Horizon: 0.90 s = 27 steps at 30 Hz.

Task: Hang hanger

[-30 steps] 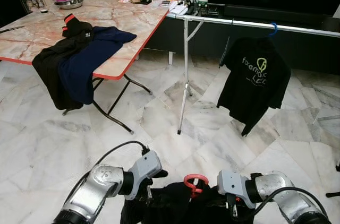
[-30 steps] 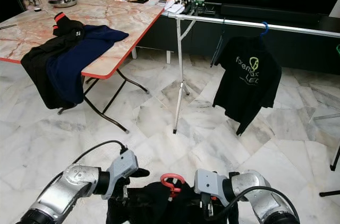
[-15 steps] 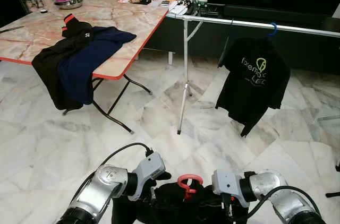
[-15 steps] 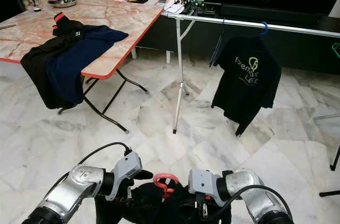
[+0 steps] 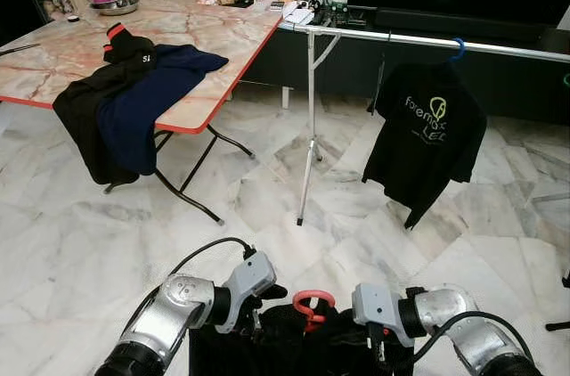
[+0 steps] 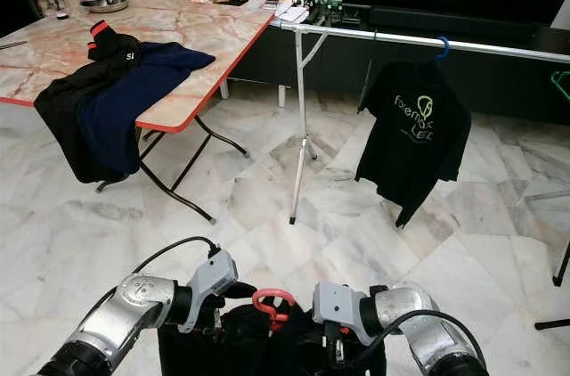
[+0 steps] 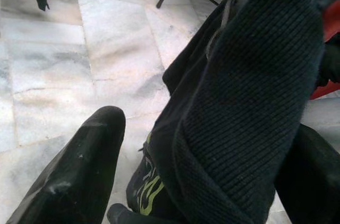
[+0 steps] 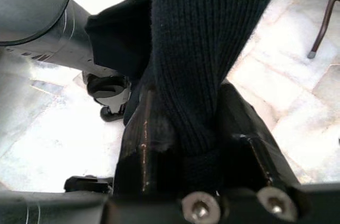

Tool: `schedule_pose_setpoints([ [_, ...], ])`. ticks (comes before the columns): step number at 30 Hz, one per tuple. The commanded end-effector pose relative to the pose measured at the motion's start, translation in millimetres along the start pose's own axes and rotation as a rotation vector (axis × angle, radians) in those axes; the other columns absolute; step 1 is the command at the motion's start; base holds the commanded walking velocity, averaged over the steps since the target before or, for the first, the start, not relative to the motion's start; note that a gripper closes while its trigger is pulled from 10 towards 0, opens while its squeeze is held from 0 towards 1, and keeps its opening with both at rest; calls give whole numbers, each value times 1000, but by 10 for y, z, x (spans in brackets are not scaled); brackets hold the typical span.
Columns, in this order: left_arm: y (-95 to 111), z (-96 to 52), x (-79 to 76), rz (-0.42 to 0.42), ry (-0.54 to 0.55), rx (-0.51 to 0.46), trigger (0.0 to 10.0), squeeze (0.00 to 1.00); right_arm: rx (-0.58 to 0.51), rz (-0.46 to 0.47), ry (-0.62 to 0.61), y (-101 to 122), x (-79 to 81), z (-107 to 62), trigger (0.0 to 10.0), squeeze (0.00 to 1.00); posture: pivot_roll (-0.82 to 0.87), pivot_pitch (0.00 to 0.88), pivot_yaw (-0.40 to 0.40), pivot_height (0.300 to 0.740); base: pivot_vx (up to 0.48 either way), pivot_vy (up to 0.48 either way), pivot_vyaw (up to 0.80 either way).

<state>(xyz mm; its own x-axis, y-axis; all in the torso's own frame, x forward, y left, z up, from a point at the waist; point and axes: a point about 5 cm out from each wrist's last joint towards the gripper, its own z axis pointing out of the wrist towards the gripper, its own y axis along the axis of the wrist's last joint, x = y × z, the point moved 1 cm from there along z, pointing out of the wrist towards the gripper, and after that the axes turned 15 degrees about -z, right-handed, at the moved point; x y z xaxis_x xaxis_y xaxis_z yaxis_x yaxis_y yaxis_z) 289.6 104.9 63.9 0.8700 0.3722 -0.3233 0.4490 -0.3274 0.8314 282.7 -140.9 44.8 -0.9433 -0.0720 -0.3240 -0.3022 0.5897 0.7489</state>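
Low in front of me hangs a black knit garment (image 5: 294, 347) on a red hanger, whose hook (image 5: 312, 302) sticks up between my two arms. My right gripper (image 8: 199, 128) is shut on a bunched fold of the knit at the hook's right side (image 5: 381, 340). To the left of the hook, my left gripper (image 7: 202, 144) stands open with the garment's other side between its fingers. The cloth lies against one finger and a strip of floor shows beside the other. Ahead runs a metal clothes rail (image 5: 427, 39).
A black printed T-shirt (image 5: 427, 140) hangs on the rail from a blue hanger (image 5: 459, 46). The rail's stand pole (image 5: 308, 144) is ahead at centre. A folding table (image 5: 205, 37) with dark clothes (image 5: 125, 100) draped off it stands at the left. Marble floor lies between.
The right gripper and the garment with its red hook have drifted a little to the left. The right gripper's hold has not changed.
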Motion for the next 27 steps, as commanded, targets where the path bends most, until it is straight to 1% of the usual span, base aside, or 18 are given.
schedule_pose_setpoints([
  [1, -47, 37, -35, -10, -37, 11, 10000, 0, -59, -30, -83, 130, -182, -30, 0, 0, 71, 73, -41, 740, 0, 0, 0],
  [3, -44, 26, -43, -2, -50, 8, 10000, 0, -59, -29, -86, 129, -186, -30, 0, 0, 71, 74, -41, 740, 0, 0, 0],
  [5, 6, 5, -70, 19, -67, -10, 10000, 0, -65, -21, -101, 131, -201, -38, 0, 0, 69, 75, -40, 740, 0, 0, 0],
  [8, 22, -9, -67, 22, -63, -22, 10000, 0, -75, -9, -120, 128, -214, -60, 0, 0, 67, 76, -42, 740, 0, 0, 0],
  [14, 40, -32, -87, 31, -63, -44, 10000, 0, -139, 52, -179, 146, -265, -123, 0, 0, 63, 78, -44, 740, 0, 0, 0],
  [17, 37, -40, -110, 43, -69, -42, 10000, 0, -168, 73, -194, 164, -287, -147, 0, 0, 63, 78, -44, 740, 0, 0, 0],
  [18, 36, -48, -114, 59, -64, -30, 10000, 0, -204, 105, -206, 182, -312, -172, 0, 0, 64, 77, -47, 740, 0, 0, 0],
  [20, 34, -53, -115, 85, -59, -11, 10000, 0, -223, 123, -207, 190, -322, -184, 0, 0, 64, 76, -48, 740, 0, 0, 0],
  [24, 52, -55, -108, 131, -35, 13, 10000, 0, -218, 122, -182, 187, -305, -181, 0, 0, 66, 76, -50, 740, 0, 0, 0],
  [27, 59, -46, -110, 141, -37, 24, 10000, 0, -221, 123, -170, 193, -295, -167, 0, 0, 65, 74, -50, 740, 0, 0, 0],
])
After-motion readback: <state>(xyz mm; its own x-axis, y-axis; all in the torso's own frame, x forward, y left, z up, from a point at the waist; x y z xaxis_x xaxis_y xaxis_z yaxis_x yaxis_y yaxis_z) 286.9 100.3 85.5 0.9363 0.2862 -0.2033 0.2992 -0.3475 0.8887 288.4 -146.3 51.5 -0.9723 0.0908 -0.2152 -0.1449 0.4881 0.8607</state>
